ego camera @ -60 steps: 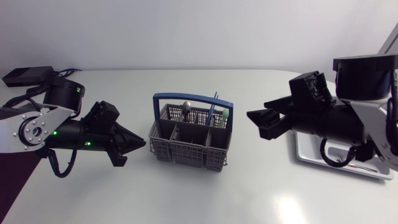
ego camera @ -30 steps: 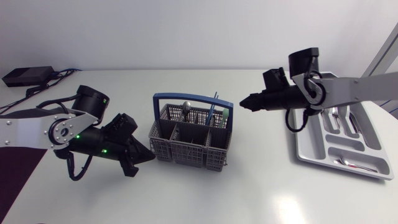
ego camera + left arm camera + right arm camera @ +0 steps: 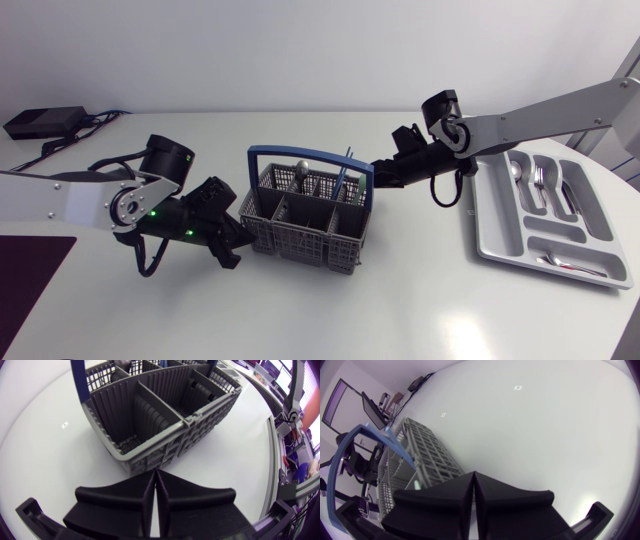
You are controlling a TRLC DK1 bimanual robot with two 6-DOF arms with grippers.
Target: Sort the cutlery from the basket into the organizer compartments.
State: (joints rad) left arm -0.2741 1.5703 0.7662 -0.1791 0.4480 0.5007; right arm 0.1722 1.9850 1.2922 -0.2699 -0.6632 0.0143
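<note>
The grey cutlery basket (image 3: 305, 222) with a blue handle (image 3: 311, 160) stands mid-table; a spoon (image 3: 299, 172) and blue-handled pieces stick up from its back cells. My left gripper (image 3: 238, 243) is shut with nothing in it, tips at the basket's front left corner (image 3: 131, 460). My right gripper (image 3: 378, 171) is also shut on nothing, its tips close by the basket's back right corner. In the right wrist view the basket (image 3: 415, 467) lies just beside the shut fingers (image 3: 445, 500). The grey organizer (image 3: 590, 265) sits at the right with several pieces of cutlery in it.
A black box (image 3: 42, 122) with cables lies at the table's far left corner. A dark mat (image 3: 25, 270) shows at the left front edge.
Both arms have swung in toward the basket from the sides. The right gripper's fingers have shut, and the left gripper has closed the last bit.
</note>
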